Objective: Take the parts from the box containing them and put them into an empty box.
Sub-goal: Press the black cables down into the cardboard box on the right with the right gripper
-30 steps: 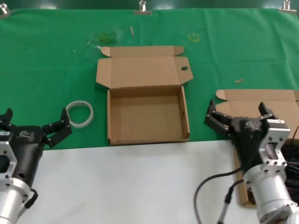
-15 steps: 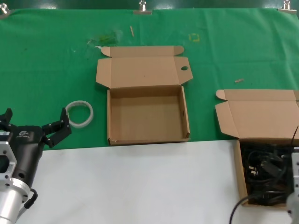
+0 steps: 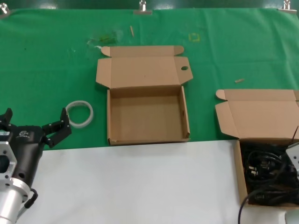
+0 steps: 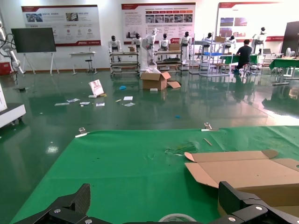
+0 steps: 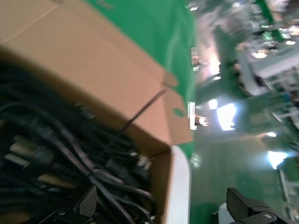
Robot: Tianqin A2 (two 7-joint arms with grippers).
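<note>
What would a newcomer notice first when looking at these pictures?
Probably the empty box lying open mid-table on the green cloth, its lid flap pierced by an oval hole. Next, the box containing them at the table's right edge, filled with tangled black power cords. The open left gripper waits near a white ring.

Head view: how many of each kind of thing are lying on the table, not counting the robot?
Cardboard boxes: 2, the empty box and the box holding the cords.
Tangle of black power cords: 1 heap; single cords cannot be counted.
White ring: 1.
Total: 4.
</note>
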